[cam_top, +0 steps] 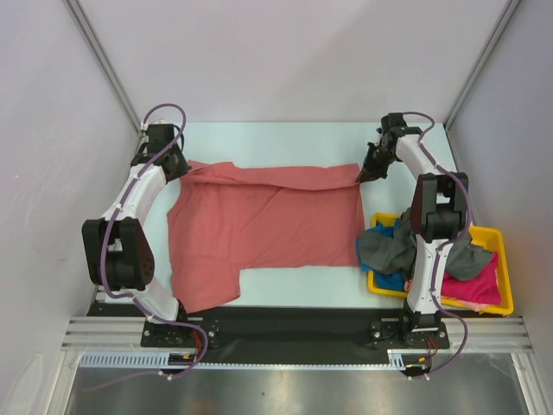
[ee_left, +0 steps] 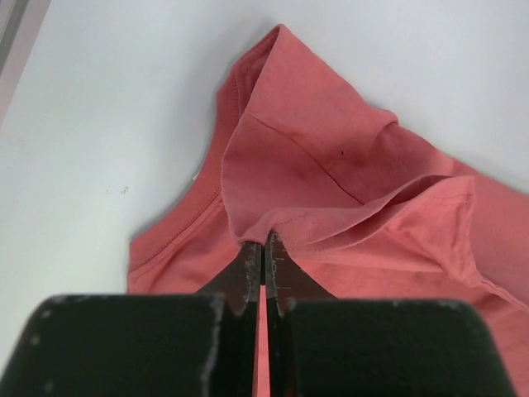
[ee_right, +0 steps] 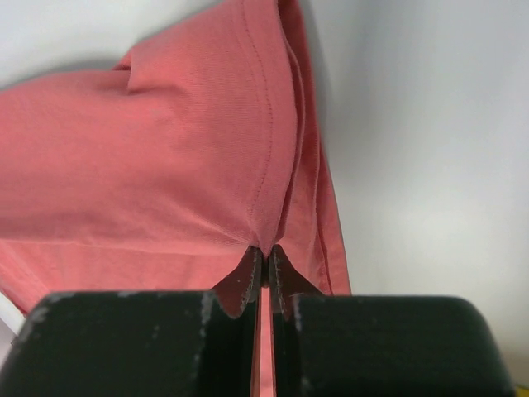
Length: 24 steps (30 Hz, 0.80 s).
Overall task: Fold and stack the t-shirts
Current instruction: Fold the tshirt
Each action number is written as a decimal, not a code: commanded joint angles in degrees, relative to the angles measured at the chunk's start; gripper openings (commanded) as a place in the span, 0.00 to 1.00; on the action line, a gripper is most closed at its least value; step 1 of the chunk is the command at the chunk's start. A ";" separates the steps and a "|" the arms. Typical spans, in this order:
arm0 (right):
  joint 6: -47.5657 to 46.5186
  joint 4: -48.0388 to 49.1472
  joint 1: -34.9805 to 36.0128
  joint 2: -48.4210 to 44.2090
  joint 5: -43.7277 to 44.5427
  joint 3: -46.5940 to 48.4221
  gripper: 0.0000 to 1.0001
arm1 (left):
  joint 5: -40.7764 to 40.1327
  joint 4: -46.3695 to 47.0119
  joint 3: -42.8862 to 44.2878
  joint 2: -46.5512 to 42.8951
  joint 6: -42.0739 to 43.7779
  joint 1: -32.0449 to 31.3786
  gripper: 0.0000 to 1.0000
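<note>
The salmon-red t-shirt [cam_top: 259,229] lies spread on the worktop [cam_top: 285,138], each far corner pinched: left gripper [ee_left: 263,248] and right gripper [ee_right: 264,255] both clamp its cloth (apparently a doubled layer on the right).

The right gripper [ee_right: 263,258] is pinching a stitched, doubled-over edge of the red tee [ee_right: 140,157], its dark fingers [ee_right: 240,285] pressing together on the cloth. The tee is lying on the white table [ee_right: 430,141], filling the left side.
</note>
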 commanded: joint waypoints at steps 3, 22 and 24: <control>-0.45 -0.42 0.53 -2.96 0.93 0.35 0.05 | -3.55 -0.22 1.36 -1.02 0.97 0.48 0.00; -1.42 -0.86 1.50 -5.95 2.07 -6.42 0.07 | -2.68 0.04 -4.53 -3.14 0.27 0.65 0.00; -1.42 -0.86 1.59 -5.77 2.86 -6.25 0.20 | -1.98 -0.31 -4.18 -2.00 0.70 0.65 0.04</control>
